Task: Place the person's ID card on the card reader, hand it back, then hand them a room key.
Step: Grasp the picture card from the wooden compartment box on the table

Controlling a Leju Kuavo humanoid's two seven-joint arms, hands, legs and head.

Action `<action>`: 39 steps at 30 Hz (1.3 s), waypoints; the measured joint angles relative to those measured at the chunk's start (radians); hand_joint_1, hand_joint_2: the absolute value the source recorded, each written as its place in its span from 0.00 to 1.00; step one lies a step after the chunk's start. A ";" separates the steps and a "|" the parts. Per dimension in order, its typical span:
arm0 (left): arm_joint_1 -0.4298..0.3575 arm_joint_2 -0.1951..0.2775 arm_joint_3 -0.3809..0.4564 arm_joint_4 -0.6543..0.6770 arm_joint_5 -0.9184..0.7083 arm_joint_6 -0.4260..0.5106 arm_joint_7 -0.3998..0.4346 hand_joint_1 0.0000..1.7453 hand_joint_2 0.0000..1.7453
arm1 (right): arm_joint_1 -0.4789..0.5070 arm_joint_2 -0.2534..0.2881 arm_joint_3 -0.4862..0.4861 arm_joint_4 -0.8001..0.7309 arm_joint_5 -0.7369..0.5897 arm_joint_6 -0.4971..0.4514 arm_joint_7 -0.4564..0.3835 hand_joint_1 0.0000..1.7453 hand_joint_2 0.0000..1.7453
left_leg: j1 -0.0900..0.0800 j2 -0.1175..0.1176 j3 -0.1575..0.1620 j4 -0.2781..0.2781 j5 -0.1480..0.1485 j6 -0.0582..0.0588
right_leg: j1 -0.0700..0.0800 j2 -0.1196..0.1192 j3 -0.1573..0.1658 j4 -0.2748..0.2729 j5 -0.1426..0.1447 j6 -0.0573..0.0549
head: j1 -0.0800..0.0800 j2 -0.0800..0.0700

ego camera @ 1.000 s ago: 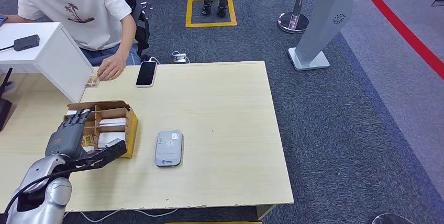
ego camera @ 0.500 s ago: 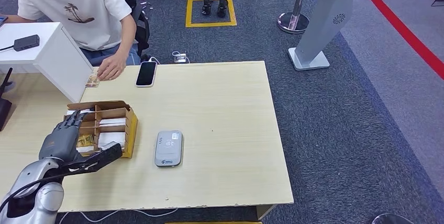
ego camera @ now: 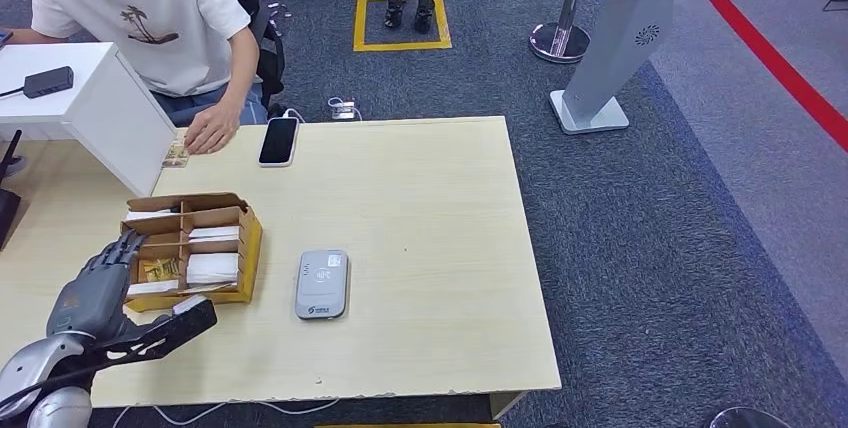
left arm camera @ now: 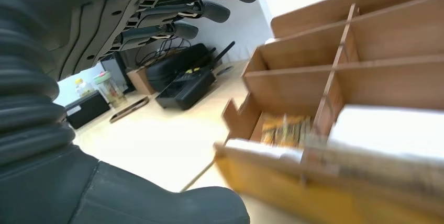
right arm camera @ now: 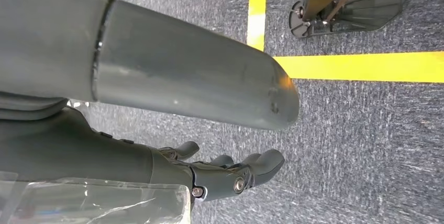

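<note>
Wooden table [ego camera: 430,198] bears a card box [ego camera: 195,248]; left hand [ego camera: 95,293] beside it, fingers spread, empty.

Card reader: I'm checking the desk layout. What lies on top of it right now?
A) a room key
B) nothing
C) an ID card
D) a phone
B: the grey card reader has a bare top, and the phone lies by the table's far edge.

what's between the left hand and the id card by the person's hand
The divided cardboard box sits between the left hand and the ID card, and the person's hand rests right beside the card.
</note>
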 joint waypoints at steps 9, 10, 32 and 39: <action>0.155 0.000 0.000 -0.107 0.023 0.040 0.013 0.00 1.00 | -0.009 0.000 0.000 0.001 0.027 -0.012 0.007 0.00 0.00 | 0.000 0.000 0.000 0.000 0.000 0.001 | 0.000 -0.001 0.000 0.000 -0.001 0.000 | 0.000 0.000; 0.158 0.000 0.000 -0.109 0.026 0.041 0.011 0.00 1.00 | -0.011 0.000 0.000 0.002 0.026 -0.012 0.007 0.00 0.00 | 0.000 0.000 0.000 0.000 0.000 0.001 | 0.000 -0.001 0.000 0.000 0.000 0.000 | 0.000 0.000; -0.033 -0.048 -0.029 0.030 -0.056 0.104 0.012 0.00 1.00 | -0.011 0.000 0.000 0.006 0.035 -0.013 -0.022 0.00 0.00 | 0.000 -0.001 0.001 0.000 0.000 0.000 | 0.000 -0.001 0.001 0.000 0.001 0.000 | 0.000 0.000; -0.093 -0.076 -0.029 0.126 -0.070 0.083 0.002 0.00 1.00 | -0.016 0.000 0.000 0.011 0.103 -0.014 0.027 0.00 0.00 | 0.000 -0.002 0.001 0.000 0.000 0.000 | 0.000 -0.001 0.001 0.000 0.001 0.000 | 0.000 0.000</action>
